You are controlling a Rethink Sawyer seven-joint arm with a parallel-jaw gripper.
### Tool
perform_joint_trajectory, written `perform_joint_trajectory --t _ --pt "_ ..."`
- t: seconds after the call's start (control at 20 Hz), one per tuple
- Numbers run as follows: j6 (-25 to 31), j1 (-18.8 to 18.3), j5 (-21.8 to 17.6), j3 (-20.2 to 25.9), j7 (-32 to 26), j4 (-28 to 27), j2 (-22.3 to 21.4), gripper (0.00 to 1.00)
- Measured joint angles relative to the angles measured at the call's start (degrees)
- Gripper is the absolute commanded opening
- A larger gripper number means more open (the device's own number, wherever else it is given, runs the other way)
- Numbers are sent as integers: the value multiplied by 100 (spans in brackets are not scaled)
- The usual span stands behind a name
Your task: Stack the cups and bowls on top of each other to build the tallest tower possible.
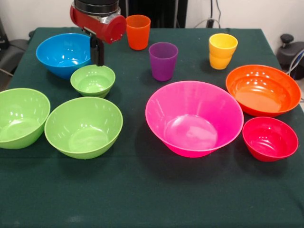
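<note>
All pieces stand apart on the green tablecloth [142, 190]; no tower shows in this view. The blue bowl [61, 54] is at the far left, with a small lime green bowl [93, 80] in front of it. Two larger lime green bowls [21, 118] [84, 127] sit at the near left. The large pink bowl [194, 118] is in the middle, the orange bowl [262, 89] and small red bowl [270, 138] at the right. The orange cup [138, 32], purple cup [163, 61] and yellow cup [222, 51] stand at the back. My gripper [97, 62] hangs over the blue bowl's right rim, just behind the small green bowl.
The red arm head [99, 21] comes down at the top left, beside the orange cup. The yellow cup has a stepped side. The table's edges run close to the left green bowl and the orange bowl. Dark equipment [289, 52] stands off the table's right side.
</note>
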Motion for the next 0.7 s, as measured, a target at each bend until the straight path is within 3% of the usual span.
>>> perform_joint_trajectory --t 0.7 --pt "0 -343 -507 332 0 218 -67 0"
